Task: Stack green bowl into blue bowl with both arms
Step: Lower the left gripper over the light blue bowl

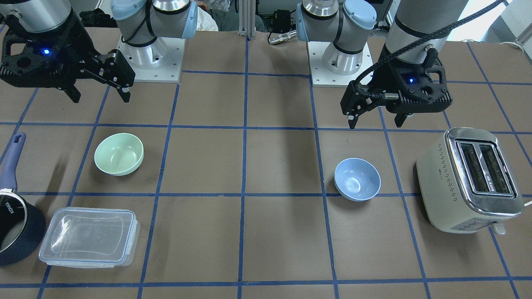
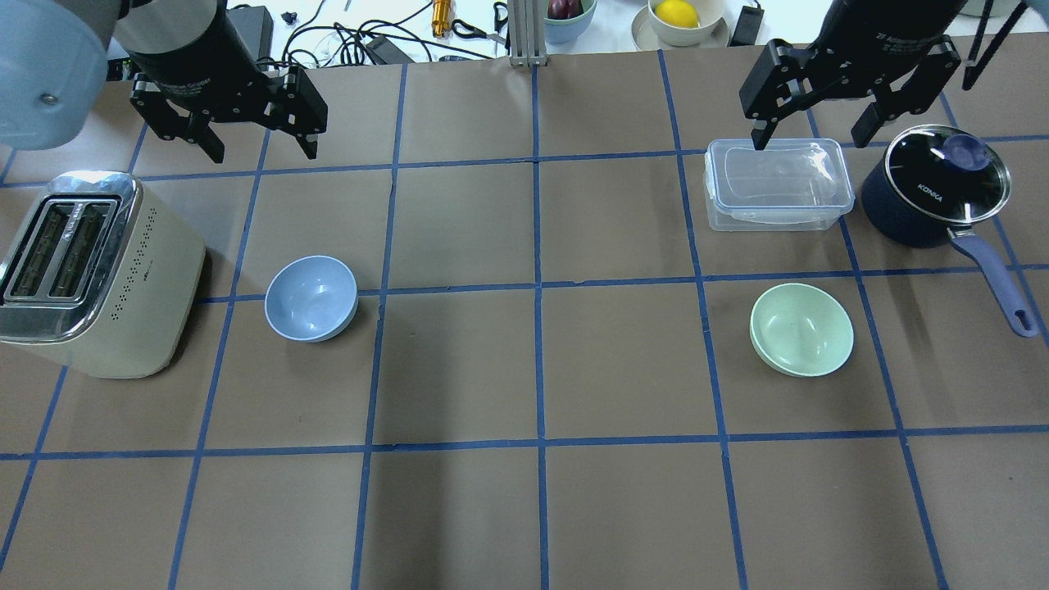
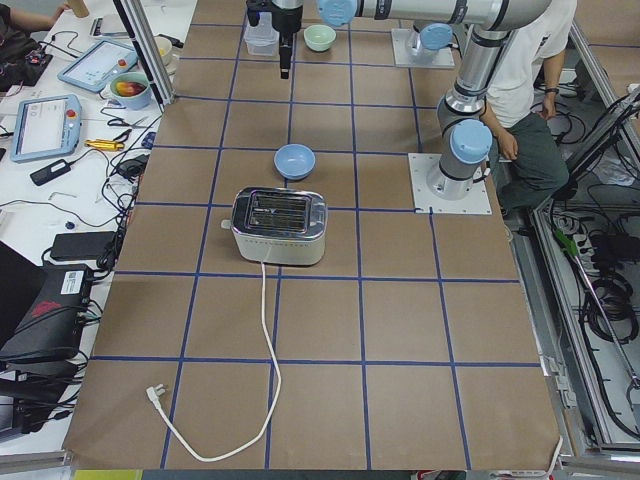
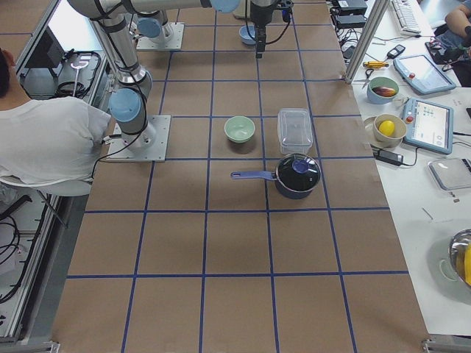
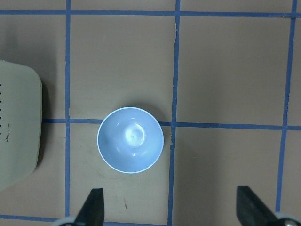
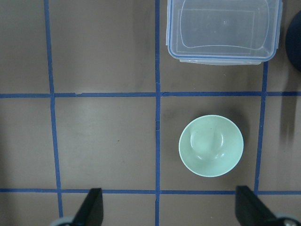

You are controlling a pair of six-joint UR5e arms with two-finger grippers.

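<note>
The green bowl (image 2: pixel 801 329) stands upright and empty on the table's right half; it also shows in the front view (image 1: pixel 119 154) and the right wrist view (image 6: pixel 211 146). The blue bowl (image 2: pixel 311 297) stands upright and empty on the left half, and shows in the front view (image 1: pixel 357 179) and the left wrist view (image 5: pixel 130 140). My left gripper (image 2: pixel 264 153) hangs open and empty high above the table, beyond the blue bowl. My right gripper (image 2: pixel 810 141) hangs open and empty, high over the table near the green bowl.
A cream toaster (image 2: pixel 90 270) stands left of the blue bowl, its cord trailing off (image 3: pixel 265 350). A clear lidded container (image 2: pixel 774 184) and a navy saucepan (image 2: pixel 934 192) with a long handle stand beyond the green bowl. A person (image 3: pixel 525 90) sits behind the robot bases.
</note>
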